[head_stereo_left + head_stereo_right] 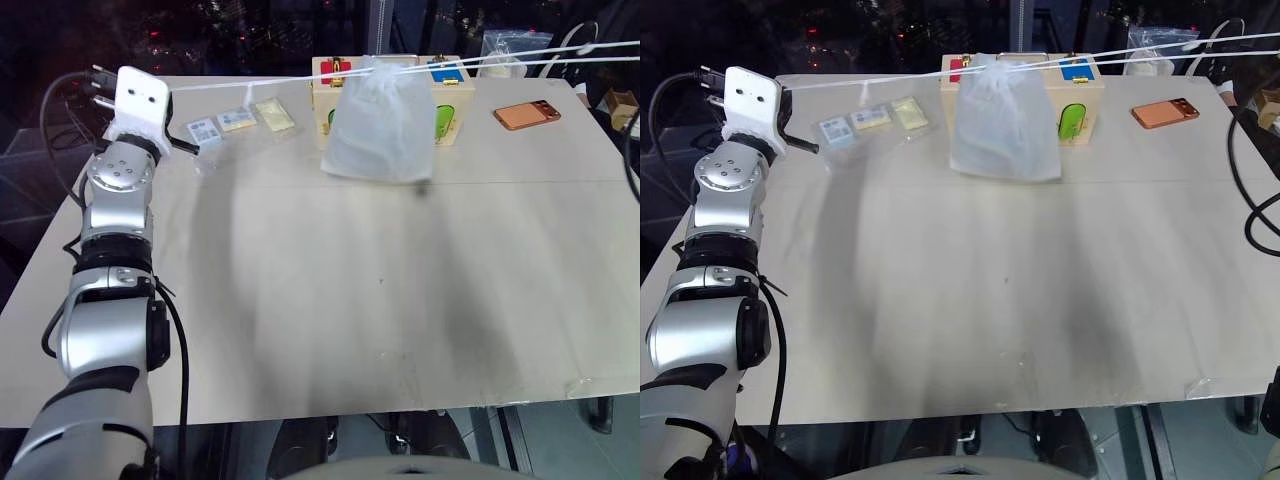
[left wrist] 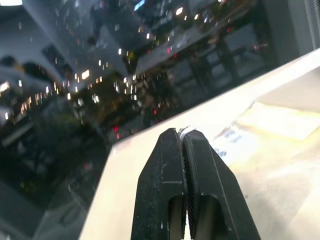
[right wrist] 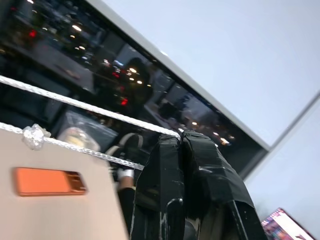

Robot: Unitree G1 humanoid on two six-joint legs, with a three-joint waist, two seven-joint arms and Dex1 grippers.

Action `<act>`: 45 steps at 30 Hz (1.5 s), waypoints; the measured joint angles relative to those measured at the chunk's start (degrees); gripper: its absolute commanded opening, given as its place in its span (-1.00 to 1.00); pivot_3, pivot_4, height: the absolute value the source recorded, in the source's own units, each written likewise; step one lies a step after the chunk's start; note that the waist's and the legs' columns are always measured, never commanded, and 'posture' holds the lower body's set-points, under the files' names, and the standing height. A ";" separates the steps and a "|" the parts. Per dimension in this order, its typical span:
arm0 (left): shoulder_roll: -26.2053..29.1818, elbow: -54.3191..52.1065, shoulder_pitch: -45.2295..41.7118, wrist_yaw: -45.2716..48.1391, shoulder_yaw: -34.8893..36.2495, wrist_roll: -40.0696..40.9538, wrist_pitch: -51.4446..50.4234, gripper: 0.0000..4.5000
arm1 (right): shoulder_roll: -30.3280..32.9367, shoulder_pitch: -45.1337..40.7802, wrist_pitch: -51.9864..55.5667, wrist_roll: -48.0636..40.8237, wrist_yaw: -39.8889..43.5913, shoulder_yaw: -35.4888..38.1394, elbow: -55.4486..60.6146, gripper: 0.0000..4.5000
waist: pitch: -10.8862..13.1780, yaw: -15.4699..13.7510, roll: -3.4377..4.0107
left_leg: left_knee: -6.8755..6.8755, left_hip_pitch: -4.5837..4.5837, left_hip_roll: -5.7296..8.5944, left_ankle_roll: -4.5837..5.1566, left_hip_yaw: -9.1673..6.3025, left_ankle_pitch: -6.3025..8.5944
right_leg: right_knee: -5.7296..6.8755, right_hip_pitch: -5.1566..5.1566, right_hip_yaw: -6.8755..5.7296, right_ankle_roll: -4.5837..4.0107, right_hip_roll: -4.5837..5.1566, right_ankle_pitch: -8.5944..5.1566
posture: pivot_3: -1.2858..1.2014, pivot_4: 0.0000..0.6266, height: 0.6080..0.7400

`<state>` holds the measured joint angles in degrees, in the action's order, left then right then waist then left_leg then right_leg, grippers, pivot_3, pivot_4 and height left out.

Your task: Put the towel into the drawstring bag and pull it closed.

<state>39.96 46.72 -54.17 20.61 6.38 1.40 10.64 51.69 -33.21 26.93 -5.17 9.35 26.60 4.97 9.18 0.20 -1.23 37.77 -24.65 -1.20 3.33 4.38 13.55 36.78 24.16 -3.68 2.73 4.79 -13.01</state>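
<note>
Drawstring bag (image 1: 380, 120) is hanging by its gathered mouth over the far middle of the table (image 1: 330, 300), its lower edge reaching down to about the tabletop, in front of a wooden box (image 1: 448, 95) with coloured panels. Whether the bag is touching the surface cannot be told. Towel is not making itself out through the mesh.

White cords (image 1: 1160, 50) are running taut from the bag's mouth out to both sides.

Left gripper (image 2: 184, 136) is sitting over the far left corner, well apart from the bag; its jaws are pressing together on a white cord end (image 2: 186, 131) peeking between the tips.

Right gripper (image 3: 181, 136) is off beyond the table's right edge, jaws pinching the two cords (image 3: 90, 107), which are stretching away from the tips; one is carrying a knot (image 3: 34, 136).

Three clear packets with small cards (image 1: 240, 121) are lying near the far left edge. An orange phone (image 1: 527, 114) is lying toward the far right corner.
</note>
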 measured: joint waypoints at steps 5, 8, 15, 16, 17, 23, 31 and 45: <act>-5.39 -18.51 11.76 17.42 -2.90 9.99 -9.82 -0.98 | -4.94 5.50 5.08 -15.13 13.13 2.09 7.92 -1.00 | -0.03 0.59 0.05 | 0.27 0.16 -0.15 -0.01 -0.10 0.00 | 0.04 -0.32 -0.06 0.00 -0.13 0.00 | 0.03 -0.52 1.00; -10.80 -26.18 15.71 21.29 -8.57 10.73 -14.80 -0.98 | -11.29 10.85 9.53 -23.56 19.69 -9.98 17.91 -1.00 | 0.00 0.74 0.05 | 0.28 0.37 -0.19 0.03 -0.18 0.03 | 0.13 -0.46 0.03 -0.02 -0.25 0.00 | 0.03 -0.52 1.00; -11.73 -29.41 20.77 24.99 -12.69 8.80 -16.61 -0.98 | -15.71 19.23 12.68 -20.55 20.03 -28.27 23.41 -1.00 | -0.04 0.27 0.05 | 0.52 0.58 -0.17 0.43 -0.16 0.26 | 0.28 -0.66 0.10 -0.08 -0.19 0.01 | 0.03 -0.52 1.00; -11.83 -28.79 21.24 25.52 -12.74 8.77 -17.20 -0.99 | -16.99 19.41 12.27 -18.47 18.78 -29.97 22.14 -0.86 | -0.04 0.25 0.05 | 0.54 0.56 -0.14 0.44 -0.14 0.27 | 0.28 -0.65 0.12 -0.08 -0.18 0.01 | 0.03 -0.52 1.00; -11.81 -28.27 21.42 25.91 -12.83 8.69 -17.45 -1.00 | -17.23 19.54 11.64 -17.08 18.18 -30.87 21.35 -0.71 | -0.04 0.20 0.05 | 0.54 0.56 -0.13 0.43 -0.14 0.27 | 0.28 -0.64 0.13 -0.08 -0.17 0.01 | 0.03 -0.52 1.00; -8.89 -27.23 23.99 30.11 -12.45 8.84 -20.11 -0.76 | -18.02 26.13 8.12 -11.29 15.62 -30.48 19.25 0.22 | -0.04 -0.30 0.05 | 0.52 0.42 -0.13 0.22 -0.12 0.14 | 0.23 -0.52 0.11 -0.07 -0.18 0.01 | 0.03 -0.52 1.00; -4.20 -38.12 32.32 35.54 -7.85 16.09 -30.88 0.82 | -17.22 37.95 8.08 -11.82 16.71 -26.12 27.72 1.00 | -0.04 -0.26 0.05 | 0.53 0.45 -0.17 0.45 -0.15 0.30 | 0.21 -0.54 0.14 -0.07 -0.14 0.00 | 0.03 -0.52 1.00; -0.53 -60.49 53.50 30.64 8.76 26.06 -39.54 0.98 | -16.84 64.11 -4.05 -20.19 29.30 1.01 36.41 1.00 | -0.07 -1.13 0.08 | 0.42 0.76 -0.19 0.44 -0.26 0.36 | 0.07 -0.79 0.26 -0.32 0.28 -0.17 | 0.03 -0.52 1.00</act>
<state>39.43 -13.77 -0.67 51.25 15.14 27.47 -28.90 34.85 30.91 22.88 -25.36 38.65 27.61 41.38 9.11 -0.92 -1.15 38.20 -23.89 -1.39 3.77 4.12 13.91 36.86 23.37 -3.42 2.40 5.07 -13.18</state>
